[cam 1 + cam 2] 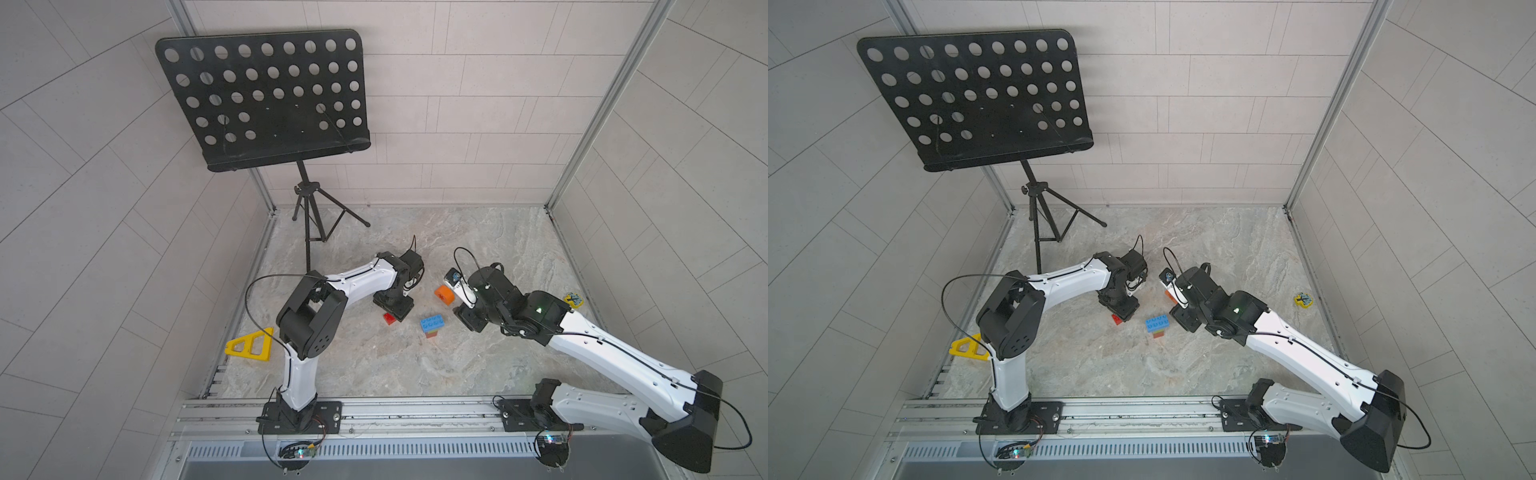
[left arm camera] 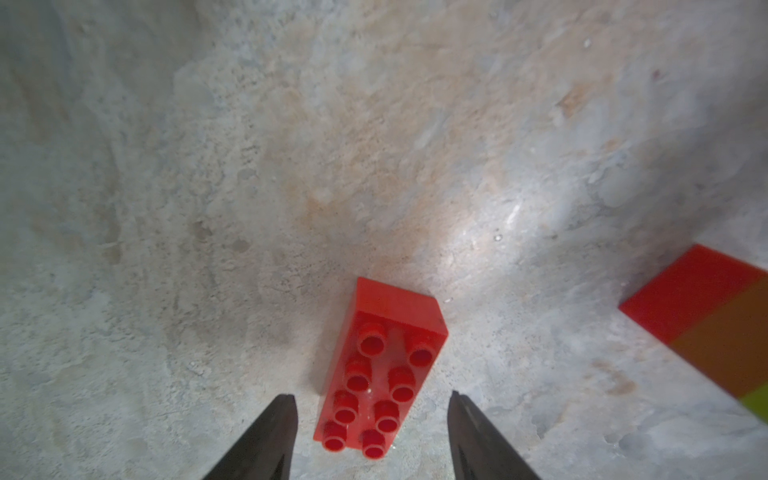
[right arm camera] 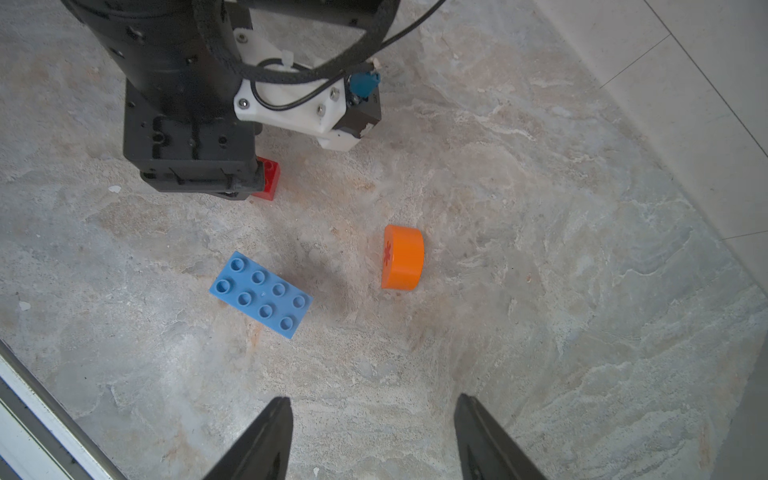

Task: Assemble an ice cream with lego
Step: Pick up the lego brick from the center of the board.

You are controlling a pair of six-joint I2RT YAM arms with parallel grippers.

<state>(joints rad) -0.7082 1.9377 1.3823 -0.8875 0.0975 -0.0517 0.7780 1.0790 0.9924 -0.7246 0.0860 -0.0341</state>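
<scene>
Bare marble surface [image 1: 478,249] lay open around the blue-topped stack [image 1: 432,322]; the music stand's tripod [image 1: 306,191] blocked the far-left corner.

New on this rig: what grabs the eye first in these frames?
A black perforated music stand looms at the back left. Near the centre, the left gripper hangs open with its jaws either side of a red oblong studded brick, gaps showing on both sides. Close by, a blue oblong brick tops a narrow green-orange-red stem, an orange half-round brick sits apart, and the right gripper is open and empty.
</scene>
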